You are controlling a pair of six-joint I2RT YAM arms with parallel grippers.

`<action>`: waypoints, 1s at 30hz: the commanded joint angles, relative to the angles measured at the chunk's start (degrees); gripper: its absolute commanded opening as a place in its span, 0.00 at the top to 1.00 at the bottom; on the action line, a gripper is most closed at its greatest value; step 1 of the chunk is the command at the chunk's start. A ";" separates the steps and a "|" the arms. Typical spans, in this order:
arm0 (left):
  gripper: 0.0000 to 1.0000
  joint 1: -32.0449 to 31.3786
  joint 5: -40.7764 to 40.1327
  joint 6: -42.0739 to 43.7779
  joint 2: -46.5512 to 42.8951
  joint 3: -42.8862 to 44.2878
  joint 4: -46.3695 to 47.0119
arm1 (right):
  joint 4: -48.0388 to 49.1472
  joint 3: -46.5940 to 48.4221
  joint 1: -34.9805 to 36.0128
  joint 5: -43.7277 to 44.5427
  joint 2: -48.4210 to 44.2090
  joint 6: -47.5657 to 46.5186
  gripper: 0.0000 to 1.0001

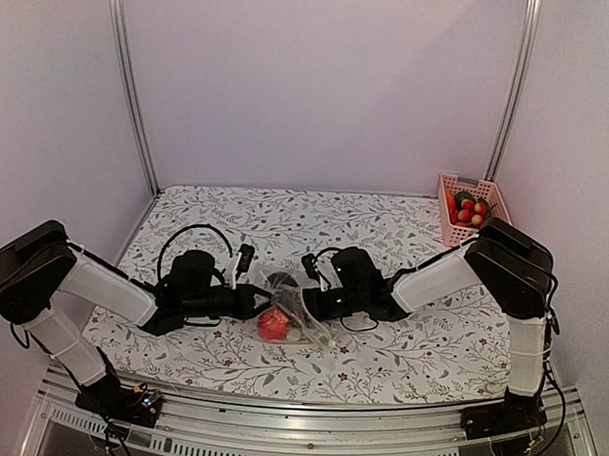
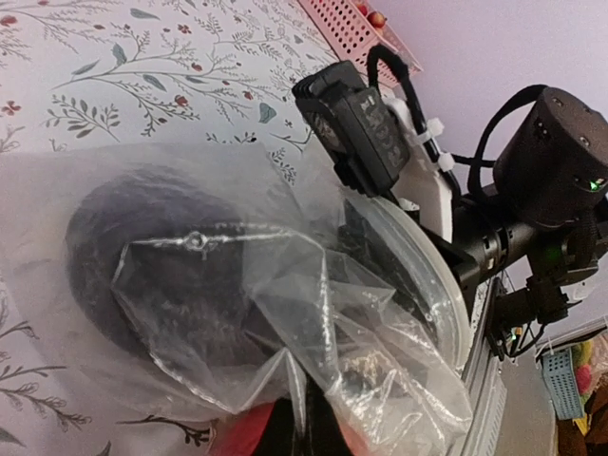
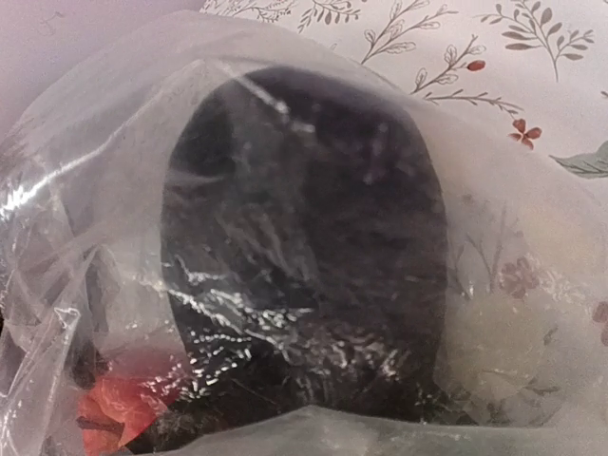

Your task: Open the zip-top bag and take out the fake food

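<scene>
The clear crinkly zip-top bag [image 1: 294, 306] lies mid-table between my two grippers. It fills the left wrist view [image 2: 285, 285] and the right wrist view [image 3: 513, 285]. Inside it are a dark round piece of fake food [image 1: 280, 280] [image 2: 161, 256] [image 3: 313, 256] and a red piece [image 1: 273, 324] [image 2: 242, 439] [image 3: 114, 404]. My left gripper [image 1: 258, 301] [image 2: 299, 432] is shut on a fold of the bag's left side. My right gripper [image 1: 304, 302] is closing on the bag's right side. Its fingers are hidden behind plastic in its own view.
A pink slatted basket [image 1: 447, 208] [image 2: 347, 28] at the back right holds several red, orange and green fake fruits [image 1: 468, 209]. Black cables [image 1: 189, 234] loop over the left arm. The right arm's wrist housing [image 2: 366, 123] is close behind the bag. The table's front rail [image 1: 308, 413] is near.
</scene>
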 commanded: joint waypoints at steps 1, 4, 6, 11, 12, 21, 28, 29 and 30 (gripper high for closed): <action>1.00 -1.00 0.87 0.24 0.37 1.20 0.90 | -6.22 1.87 2.30 7.09 2.24 -5.49 0.37; 1.00 -1.05 0.08 0.44 -0.34 0.79 0.24 | -6.34 1.41 2.34 7.06 1.36 -5.95 0.48; 1.00 -1.00 -1.32 0.66 -0.92 0.63 -1.18 | -6.26 1.21 2.36 6.70 0.15 -6.29 0.56; 1.00 -1.00 -7.19 2.56 -2.28 1.53 -8.06 | -6.50 0.26 2.42 6.85 -4.45 -7.65 0.67; 1.00 -1.00 -8.88 3.09 -2.73 1.86 -9.84 | -6.64 0.02 2.38 6.94 -5.14 -7.94 0.67; 1.00 0.58 -19.95 4.18 -7.82 0.74 -18.85 | -9.36 -3.37 2.38 8.44 -9.55 -9.22 0.68; 1.00 3.92 -23.29 2.73 -10.77 -0.71 -21.94 | -11.36 -7.59 2.24 9.80 -12.28 -10.69 0.70; 1.00 4.53 -23.18 2.54 -10.98 -0.97 -21.90 | -11.58 -8.15 2.28 9.86 -12.73 -10.91 0.70; 1.00 4.97 -22.95 2.34 -11.13 -1.22 -21.75 | -11.68 -8.58 2.28 9.84 -13.34 -11.06 0.70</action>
